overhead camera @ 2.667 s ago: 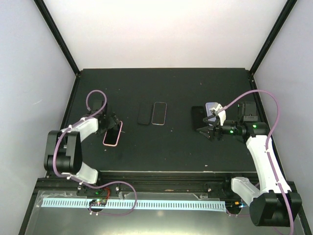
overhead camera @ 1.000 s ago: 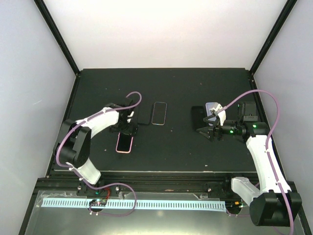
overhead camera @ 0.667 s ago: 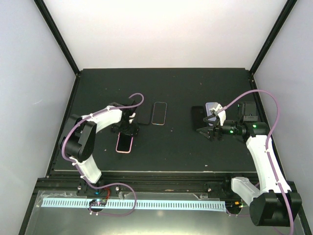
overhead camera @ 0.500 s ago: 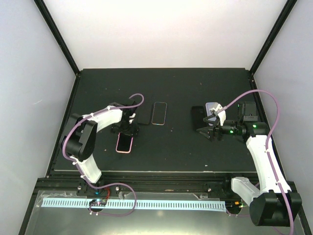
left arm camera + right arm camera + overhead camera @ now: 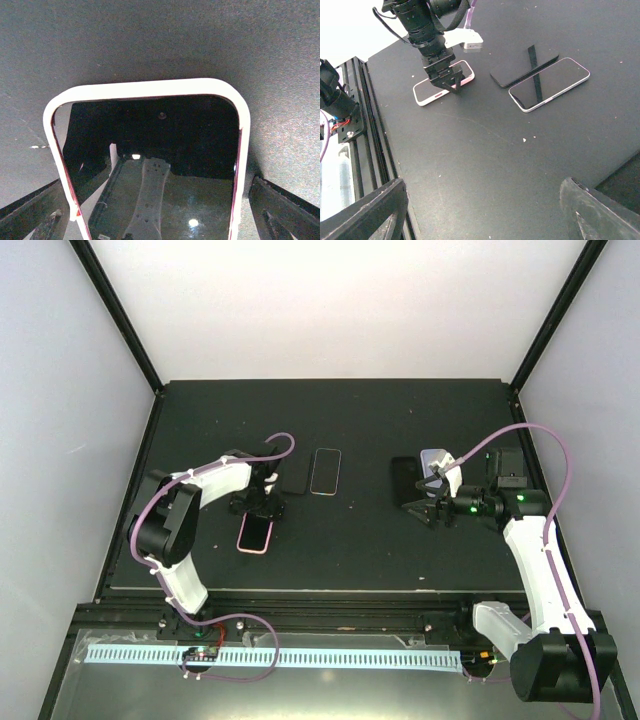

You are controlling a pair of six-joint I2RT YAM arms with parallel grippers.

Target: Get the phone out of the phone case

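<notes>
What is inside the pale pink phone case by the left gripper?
A black-screened phone fills the pale pink phone case, screen up. Its back and the case's floor are covered.

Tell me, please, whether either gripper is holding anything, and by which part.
Nothing is held: the left gripper stands open astride the pink-cased phone; the right gripper is open, empty.
</notes>
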